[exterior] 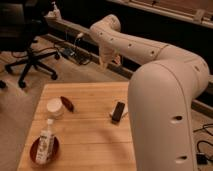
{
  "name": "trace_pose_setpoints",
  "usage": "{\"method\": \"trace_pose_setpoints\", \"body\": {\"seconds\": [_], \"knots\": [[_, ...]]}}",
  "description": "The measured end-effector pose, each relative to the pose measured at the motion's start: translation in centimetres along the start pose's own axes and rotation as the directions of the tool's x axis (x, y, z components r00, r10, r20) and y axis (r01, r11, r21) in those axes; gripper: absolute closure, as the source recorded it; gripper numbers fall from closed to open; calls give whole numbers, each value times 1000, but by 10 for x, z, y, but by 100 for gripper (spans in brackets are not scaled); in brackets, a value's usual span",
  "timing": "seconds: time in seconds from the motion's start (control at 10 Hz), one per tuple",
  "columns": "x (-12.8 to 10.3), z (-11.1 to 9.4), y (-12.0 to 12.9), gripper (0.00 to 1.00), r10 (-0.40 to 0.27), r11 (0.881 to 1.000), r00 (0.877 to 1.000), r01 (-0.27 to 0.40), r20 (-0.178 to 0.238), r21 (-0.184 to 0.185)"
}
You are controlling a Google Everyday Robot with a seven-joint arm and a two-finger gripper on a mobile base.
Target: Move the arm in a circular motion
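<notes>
The arm (165,85) is cream-white, made of thick rounded segments with small dark screw holes. It fills the right side of the camera view and reaches up and left to a bend (106,27) near the top centre. From there it drops to the small gripper (107,59), which hangs high above the far part of the wooden table (90,135). The gripper holds nothing that I can see.
On the table stand a white cup (54,106), a dark red object (67,103) beside it, a black device (118,111), and a white bottle (46,144) on a red plate (35,154). An office chair (30,60) and cables (70,52) are on the floor behind.
</notes>
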Motion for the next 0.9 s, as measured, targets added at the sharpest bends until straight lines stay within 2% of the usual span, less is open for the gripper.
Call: {"method": "trace_pose_setpoints", "body": {"seconds": [0.2,0.4,0.5,0.7,0.9], "knots": [[36,4,-49,35,88,996,996,-87,-35,31],[98,6,-93,35,175,983,982,-169,-70,77],[132,5,-104,35,203,976,976,-194,-84,101],[197,0,-104,35,244,964,965,-231,-92,131],[243,-8,-86,35,265,958,961,-252,-84,139]]}}
